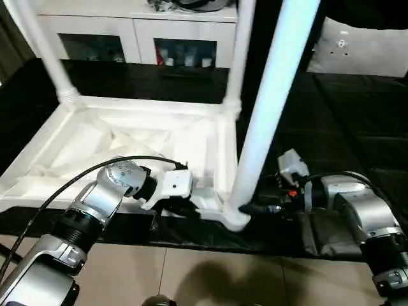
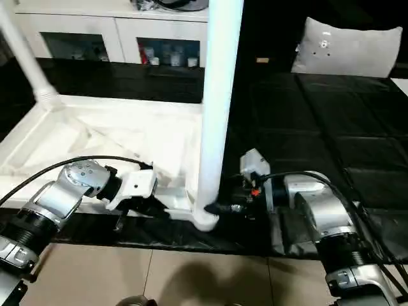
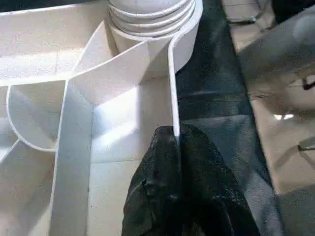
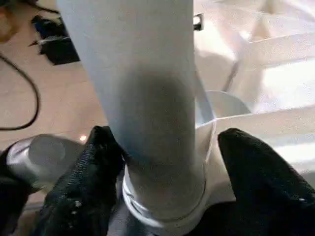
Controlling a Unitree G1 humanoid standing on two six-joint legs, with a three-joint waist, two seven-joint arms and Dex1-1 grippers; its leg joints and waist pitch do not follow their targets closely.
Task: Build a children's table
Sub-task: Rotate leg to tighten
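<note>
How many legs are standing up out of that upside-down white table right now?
3: near leg between the right gripper fingers, far-left leg, far-right leg. A fourth could be hidden off-frame.

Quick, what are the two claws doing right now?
Left gripper: shut on the tabletop's rim.
Right gripper: fingers either side of the near table leg; whether they grip it cannot be told.

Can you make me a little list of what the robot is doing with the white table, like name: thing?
table: white table top lying upside down on a black mat, ribs facing up
legs in: three legs stand in corner sockets
near leg: near leg upright in the near corner socket
left claw: left claw shut on the table's near rim
right claw: right claw, one finger each side of the near leg's base
behind: white cabinet with glass doors
</note>
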